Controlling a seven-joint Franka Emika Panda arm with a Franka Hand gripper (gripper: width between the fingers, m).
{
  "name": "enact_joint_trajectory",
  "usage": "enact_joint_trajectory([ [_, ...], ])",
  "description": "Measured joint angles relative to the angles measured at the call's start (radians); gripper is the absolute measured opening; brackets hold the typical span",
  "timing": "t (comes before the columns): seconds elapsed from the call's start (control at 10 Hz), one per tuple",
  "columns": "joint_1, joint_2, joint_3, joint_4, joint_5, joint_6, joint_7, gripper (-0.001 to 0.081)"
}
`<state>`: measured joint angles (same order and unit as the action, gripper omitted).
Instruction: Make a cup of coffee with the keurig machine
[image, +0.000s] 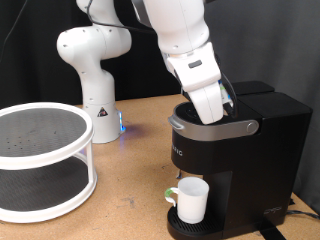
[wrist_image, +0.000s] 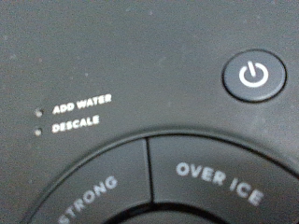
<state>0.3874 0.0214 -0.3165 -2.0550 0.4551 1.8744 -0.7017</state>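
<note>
The boxy matte-black coffee machine stands on the wooden table at the exterior view's right. The small white cup sits on its round drip tray. The gripper hangs right at the machine's top; whether its fingers are apart or closed cannot be told. The wrist view shows smooth black plastic, a round power button and curved buttons. A white two-tier round shelf stands well apart, open table between.

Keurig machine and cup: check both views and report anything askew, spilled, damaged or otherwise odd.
Nothing stands out. The cup stands upright on the drip tray under the keurig machine, with no spill visible. The gripper is down on the machine's top. In the wrist view, the ADD WATER and DESCALE lights look unlit.
</note>
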Motion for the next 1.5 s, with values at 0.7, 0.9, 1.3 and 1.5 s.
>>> enact_joint_trajectory([
  [0.7,0.002,-0.007,0.008,-0.015,0.005,0.076,-0.038,0.0001],
  [0.9,0.002,-0.024,0.012,-0.038,0.03,0.104,-0.098,0.0001],
  [1.3,0.002,-0.083,0.016,-0.051,0.073,0.113,-0.14,0.0001],
  [1.5,0.002,-0.118,0.017,-0.05,0.064,0.115,-0.128,0.0001],
])
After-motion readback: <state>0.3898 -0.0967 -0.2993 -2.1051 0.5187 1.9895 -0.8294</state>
